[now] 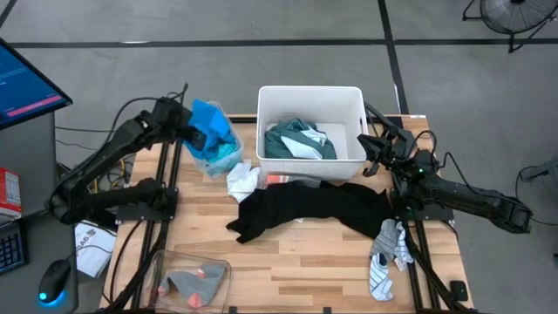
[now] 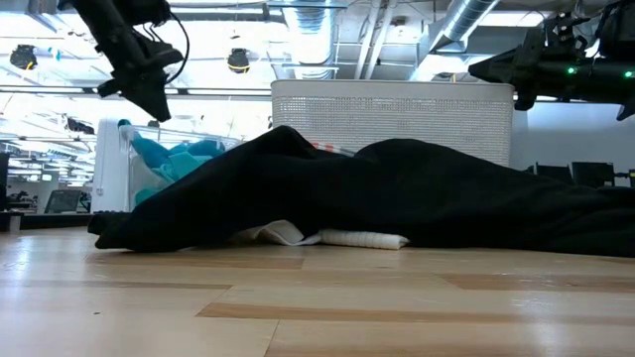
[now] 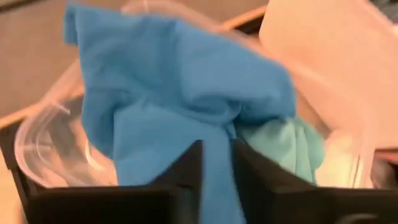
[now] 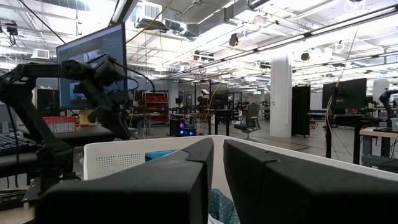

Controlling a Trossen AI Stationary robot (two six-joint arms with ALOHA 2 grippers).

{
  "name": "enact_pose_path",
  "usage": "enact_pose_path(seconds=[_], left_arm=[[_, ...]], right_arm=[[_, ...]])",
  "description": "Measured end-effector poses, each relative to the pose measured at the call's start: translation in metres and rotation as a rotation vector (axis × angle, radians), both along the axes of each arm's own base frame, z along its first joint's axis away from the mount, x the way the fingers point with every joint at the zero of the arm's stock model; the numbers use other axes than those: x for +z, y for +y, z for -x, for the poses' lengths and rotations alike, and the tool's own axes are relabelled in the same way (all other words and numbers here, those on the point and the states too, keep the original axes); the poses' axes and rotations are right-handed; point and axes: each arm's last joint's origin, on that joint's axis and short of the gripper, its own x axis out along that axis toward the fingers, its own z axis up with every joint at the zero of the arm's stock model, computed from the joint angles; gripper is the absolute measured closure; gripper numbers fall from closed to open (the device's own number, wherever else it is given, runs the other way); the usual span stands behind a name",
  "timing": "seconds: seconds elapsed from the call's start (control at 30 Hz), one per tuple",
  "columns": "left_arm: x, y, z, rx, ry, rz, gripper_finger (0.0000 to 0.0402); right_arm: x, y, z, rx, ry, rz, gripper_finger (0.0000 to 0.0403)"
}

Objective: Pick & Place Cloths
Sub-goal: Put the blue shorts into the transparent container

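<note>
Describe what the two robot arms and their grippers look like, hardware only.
Both arms are black, built of slim jointed links with loose black cables looping alongside. The left gripper ends in two flat, matte black, blocky fingers with squared edges. The right gripper has the same wide, dark, slab-like fingers. Small green indicator lights glow on the right arm near its wrist. No visible lettering.
</note>
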Motion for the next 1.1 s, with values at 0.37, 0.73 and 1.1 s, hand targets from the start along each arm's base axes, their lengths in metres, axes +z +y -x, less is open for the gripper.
enact_pose_path(seconds=[0.37, 0.73, 1.1], left_arm=[[-0.017, 0.016, -0.023, -0.111, 0.284, 0.186, 0.0401], [-0.067, 0.058, -0.062, -0.200, 0.454, 0.400, 0.0401], [-0.098, 0.073, -0.080, -0.272, 0.430, 0.467, 0.0401]], right_arm=[[0.000, 0.000, 0.000, 0.000, 0.000, 0.000, 0.0365], [0.000, 0.000, 0.000, 0.000, 0.001, 0.000, 0.0365], [0.000, 0.000, 0.000, 0.000, 0.000, 0.000, 0.0365]])
